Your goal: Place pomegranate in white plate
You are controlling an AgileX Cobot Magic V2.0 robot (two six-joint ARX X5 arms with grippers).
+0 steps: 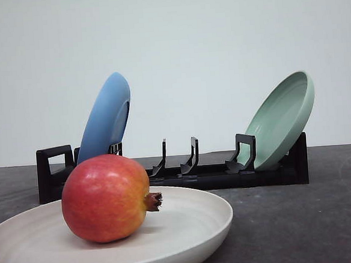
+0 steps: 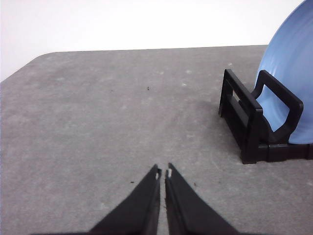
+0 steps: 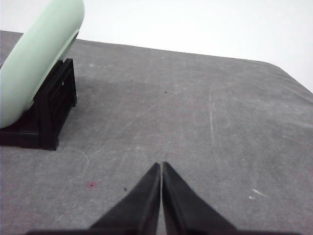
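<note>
I see the pomegranate point(image 1: 106, 198) sitting in the white plate point(image 1: 194, 226), crown nub sideways, so it rests stable w/o rolling. Left gripper point(image 2: 163, 172) & right gripper point(image 3: 161, 165) both closed, empty, over bare table point(image 2: 98, 122). Task looks done imo.

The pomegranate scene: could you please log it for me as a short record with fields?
pomegranate: lying in the white plate, crown nub pointing right
blue plate: leaning in the left end of the black dish rack
pale green plate: leaning at the rack's right end
left gripper: shut, empty, over bare table
right gripper: shut, empty
task state: fruit is in the plate
</note>
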